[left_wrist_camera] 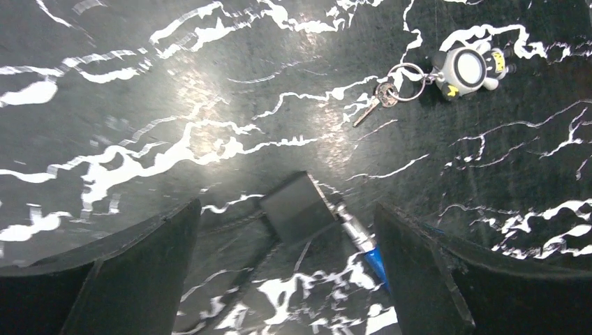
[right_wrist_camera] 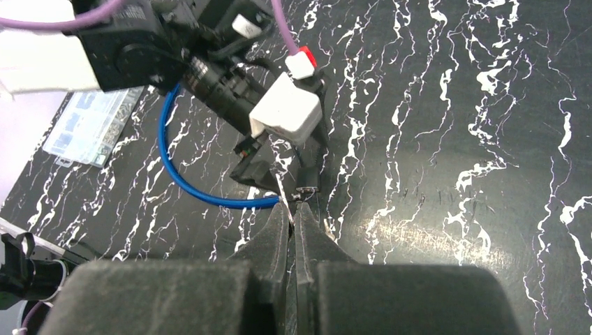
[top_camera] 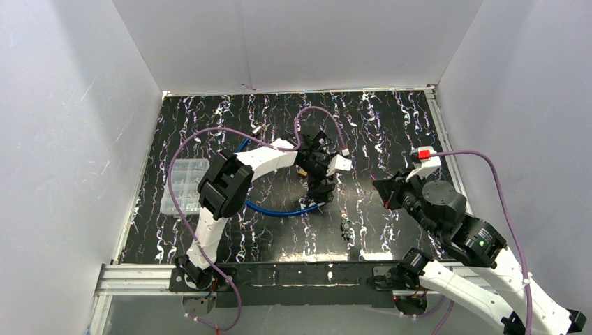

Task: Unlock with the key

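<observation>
A small silver key [left_wrist_camera: 370, 106] lies flat on the black marbled table, on a ring with a round toy charm [left_wrist_camera: 466, 70]; from above the key and charm [top_camera: 345, 227] sit near the table's middle front. The black lock body [left_wrist_camera: 297, 207] with a metal end and blue cable [left_wrist_camera: 375, 264] lies on the table between the spread fingers [left_wrist_camera: 139, 272] of my left gripper [left_wrist_camera: 285, 209], which stands open over it without touching. My right gripper [right_wrist_camera: 294, 209] is shut on a thin metal piece and points toward the lock from the right [top_camera: 382, 190].
The blue cable loop [top_camera: 276, 211] curves left of the lock. A clear plastic parts box [top_camera: 183, 185] sits at the table's left side. White walls enclose the table on three sides. The left arm's purple cable [top_camera: 209, 132] arcs above the table.
</observation>
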You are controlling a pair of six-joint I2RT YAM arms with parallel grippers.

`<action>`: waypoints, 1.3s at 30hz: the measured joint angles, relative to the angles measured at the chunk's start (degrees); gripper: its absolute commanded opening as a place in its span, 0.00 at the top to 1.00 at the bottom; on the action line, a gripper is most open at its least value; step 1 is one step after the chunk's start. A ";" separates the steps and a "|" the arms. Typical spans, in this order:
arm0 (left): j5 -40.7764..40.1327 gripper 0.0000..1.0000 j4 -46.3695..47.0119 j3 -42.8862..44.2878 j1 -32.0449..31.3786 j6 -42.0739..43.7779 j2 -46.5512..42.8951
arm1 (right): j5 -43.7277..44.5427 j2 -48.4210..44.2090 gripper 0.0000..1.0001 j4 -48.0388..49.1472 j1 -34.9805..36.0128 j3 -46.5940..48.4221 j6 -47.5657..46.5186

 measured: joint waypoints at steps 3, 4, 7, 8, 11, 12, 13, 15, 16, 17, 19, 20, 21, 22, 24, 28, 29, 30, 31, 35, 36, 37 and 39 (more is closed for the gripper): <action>1.07 0.04 -2.64 3.22 1.13 7.37 0.00 | -0.16 0.32 0.99 0.04 0.00 -0.08 -0.02; 1.33 0.04 -3.46 4.07 1.52 10.20 0.00 | -0.16 0.33 0.99 0.07 0.00 -0.08 -0.02; 1.63 0.02 -5.44 4.90 2.39 19.16 0.00 | -0.16 0.33 0.99 0.24 -0.02 -0.08 -0.02; 1.56 0.02 -6.33 4.87 2.67 22.55 0.00 | -0.16 0.33 0.99 0.27 -0.04 -0.08 -0.02; 1.14 0.02 -8.29 4.55 2.84 31.33 0.05 | -0.16 0.35 0.99 0.29 -0.05 -0.08 -0.02; 0.98 0.03 -8.74 4.55 2.76 33.81 0.12 | -0.16 0.35 0.99 0.29 -0.08 -0.08 -0.02; 0.80 0.04 -9.18 4.59 2.64 35.95 0.25 | -0.16 0.35 0.99 0.29 -0.20 -0.08 -0.02; 0.41 0.07 -10.05 5.34 2.39 39.08 1.02 | -0.16 0.35 0.99 0.28 -0.36 -0.07 -0.02; 0.08 0.11 -10.40 6.28 2.33 40.38 1.89 | -0.16 0.35 0.99 0.25 -0.37 -0.06 -0.02; -0.19 0.14 -10.63 7.09 2.26 41.27 2.74 | -0.16 0.35 0.99 0.23 -0.37 -0.06 -0.02; -0.92 0.18 -11.61 8.92 2.06 43.13 4.55 | -0.14 0.35 0.99 0.21 -0.39 -0.06 -0.04; -1.43 0.18 -12.05 9.50 1.99 44.03 5.27 | -0.16 0.35 0.99 0.19 -0.41 -0.06 -0.04; -1.89 0.18 -12.45 9.88 1.94 44.77 5.74 | -0.16 0.35 0.99 0.18 -0.42 -0.06 -0.04; -2.05 0.18 -12.92 10.00 1.92 45.59 6.12 | -0.15 0.35 0.99 0.18 -0.44 -0.06 -0.04; -2.29 0.19 -13.97 10.17 1.91 47.41 6.23 | -0.16 0.35 0.99 0.18 -0.58 -0.06 -0.04; -3.00 0.28 -16.07 10.48 1.54 50.48 6.23 | -0.14 0.31 0.99 0.16 -0.70 -0.06 -0.04; -3.19 0.30 -16.57 10.52 1.44 50.92 6.23 | -0.14 0.31 0.99 0.18 -0.70 -0.06 -0.04; -3.36 0.32 -16.99 10.57 1.38 51.26 6.23 | -0.14 0.31 0.99 0.17 -0.73 -0.06 -0.04; -3.61 0.33 -17.34 10.60 1.18 51.51 6.23 | -0.14 0.31 0.99 0.16 -0.75 -0.06 -0.03; -4.91 0.54 -19.86 11.31 0.47 51.85 6.43 | -0.14 0.17 0.99 0.11 -0.75 -0.06 0.02; -5.26 0.60 -20.49 11.50 0.31 51.78 6.57 | -0.13 0.09 0.99 0.10 -0.75 -0.06 0.02; -5.49 0.66 -21.08 11.65 0.20 51.53 6.67 | -0.12 0.01 0.99 0.07 -0.75 -0.06 0.05; -6.08 0.71 -22.07 11.98 0.09 51.30 6.98 | -0.12 -0.22 0.99 -0.07 -0.77 -0.06 0.15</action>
